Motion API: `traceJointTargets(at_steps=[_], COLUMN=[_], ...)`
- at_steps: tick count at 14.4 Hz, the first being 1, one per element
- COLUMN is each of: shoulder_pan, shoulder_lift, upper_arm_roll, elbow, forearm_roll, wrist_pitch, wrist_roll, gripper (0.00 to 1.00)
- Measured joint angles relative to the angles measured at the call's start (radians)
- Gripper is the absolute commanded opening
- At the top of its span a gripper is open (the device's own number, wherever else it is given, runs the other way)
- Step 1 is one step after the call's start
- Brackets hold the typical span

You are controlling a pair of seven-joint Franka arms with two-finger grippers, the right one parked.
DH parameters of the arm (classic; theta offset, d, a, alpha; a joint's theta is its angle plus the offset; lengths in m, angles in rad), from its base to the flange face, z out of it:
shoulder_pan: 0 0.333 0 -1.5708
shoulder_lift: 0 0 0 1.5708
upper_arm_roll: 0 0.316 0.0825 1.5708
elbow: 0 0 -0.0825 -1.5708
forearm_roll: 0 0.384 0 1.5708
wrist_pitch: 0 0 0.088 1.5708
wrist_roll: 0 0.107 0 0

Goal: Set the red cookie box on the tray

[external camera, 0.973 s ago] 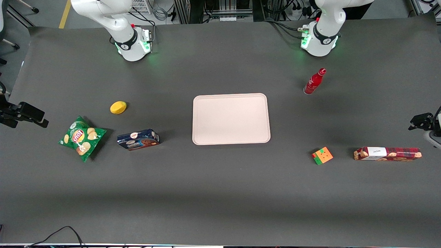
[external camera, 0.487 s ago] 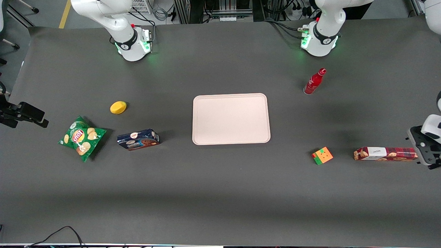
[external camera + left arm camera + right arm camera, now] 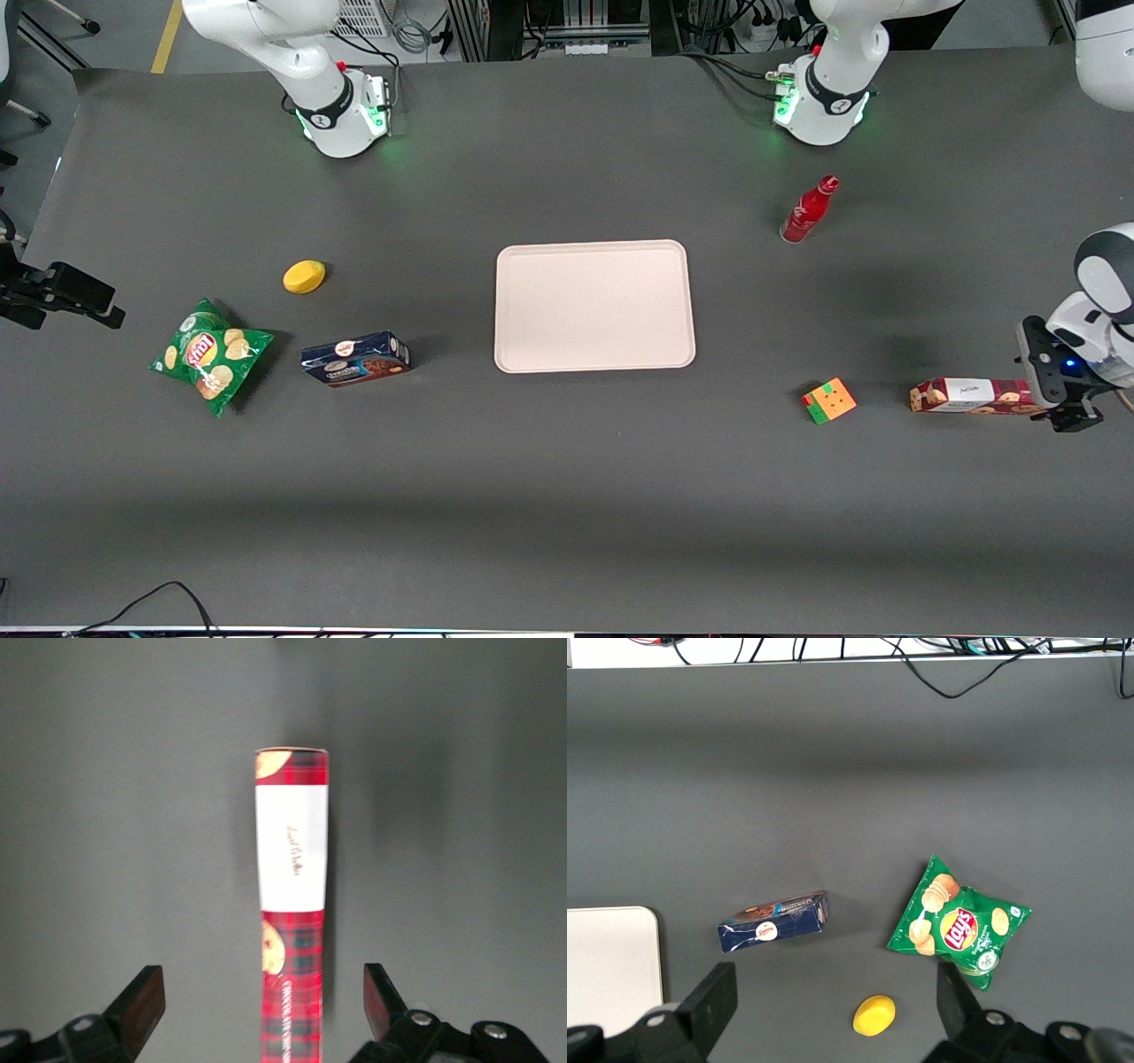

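Gripper point(image 3: 257, 1010): open, well above the box point(image 3: 292, 904) near one end.
Risk: you grip off-centre, so the box tips before reaching the tray point(image 3: 594, 306).

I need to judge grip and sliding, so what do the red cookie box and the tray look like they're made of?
The red cookie box looks like printed cardboard with a slightly glossy finish: sharp folded edges, plaid print, white label. The tray looks like moulded plastic, smooth and matte, pale pink-beige with rounded corners and a low rim. The open claw hangs over the box's end nearest the working arm.
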Motion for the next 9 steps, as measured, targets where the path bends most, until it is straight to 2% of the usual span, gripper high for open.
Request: traceJointTargets(at_steps=[9], shoulder_pan=[0.012], shoulder_lift=[0.000], upper_arm_roll=[0.001], elbow=[-0.173], forearm_roll=[-0.003], wrist_pitch=[0.213], wrist_roll=[0.013], gripper=[1.00])
